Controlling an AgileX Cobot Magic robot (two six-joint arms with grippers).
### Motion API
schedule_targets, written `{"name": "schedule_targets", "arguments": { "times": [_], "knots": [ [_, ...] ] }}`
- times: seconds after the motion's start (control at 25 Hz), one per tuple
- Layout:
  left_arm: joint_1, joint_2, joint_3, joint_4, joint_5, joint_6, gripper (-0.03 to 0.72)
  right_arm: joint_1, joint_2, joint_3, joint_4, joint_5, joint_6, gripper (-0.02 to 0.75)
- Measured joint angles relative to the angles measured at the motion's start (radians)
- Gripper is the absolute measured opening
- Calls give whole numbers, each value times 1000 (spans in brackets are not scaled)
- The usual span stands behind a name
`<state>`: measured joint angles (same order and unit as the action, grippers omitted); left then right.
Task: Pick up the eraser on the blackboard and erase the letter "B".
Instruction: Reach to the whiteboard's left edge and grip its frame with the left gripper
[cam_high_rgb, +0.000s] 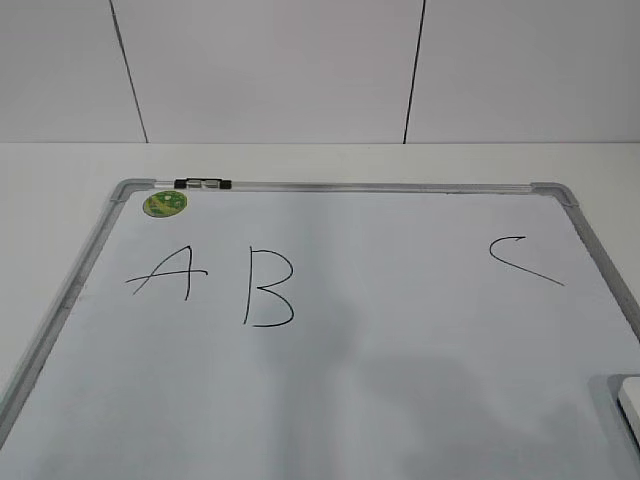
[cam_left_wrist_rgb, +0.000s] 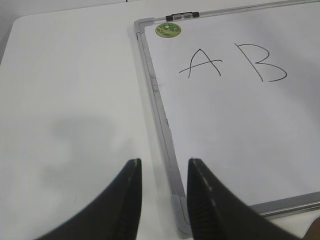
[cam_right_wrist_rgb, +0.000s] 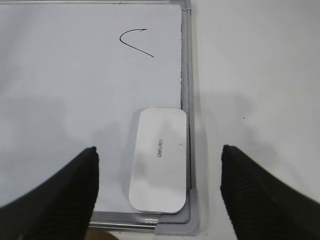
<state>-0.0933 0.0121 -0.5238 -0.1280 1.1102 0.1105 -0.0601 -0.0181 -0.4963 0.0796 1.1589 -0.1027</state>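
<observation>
Because the eraser (cam_right_wrist_rgb: 158, 161) lay flat in the near right corner of the blackboard (cam_right_wrist_rgb: 185, 75), tight against its frame, the right gripper (cam_right_wrist_rgb: 159, 186), hovering wide open above it, risked catching a finger on the frame and skidding the eraser. The left gripper (cam_left_wrist_rgb: 163, 186) hung narrowly parted, empty, over the bench (cam_left_wrist_rgb: 70, 100); a careless sweep at the letter "B" (cam_high_rgb: 270, 290) could smear the neighbouring "A" (cam_high_rgb: 168, 272).

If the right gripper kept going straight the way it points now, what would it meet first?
Most likely the eraser, which lies flat between the open right gripper's fingers in the blackboard's near right corner. Depth is unclear from the wrist view, so the gap cannot be judged.
</observation>
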Motion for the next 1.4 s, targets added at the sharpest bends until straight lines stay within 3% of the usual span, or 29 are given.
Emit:
{"name": "schedule_targets", "arguments": {
  "times": [1.08, 1.4],
  "knots": [
    [0, 0, 0, 0, 0, 0, 235, 0, 4, -2, 0, 12, 21, 584],
    [0, 5, 0, -60, -1, 0, 235, 0, 106, -44, 2, 61, 89, 584]
  ]
}}
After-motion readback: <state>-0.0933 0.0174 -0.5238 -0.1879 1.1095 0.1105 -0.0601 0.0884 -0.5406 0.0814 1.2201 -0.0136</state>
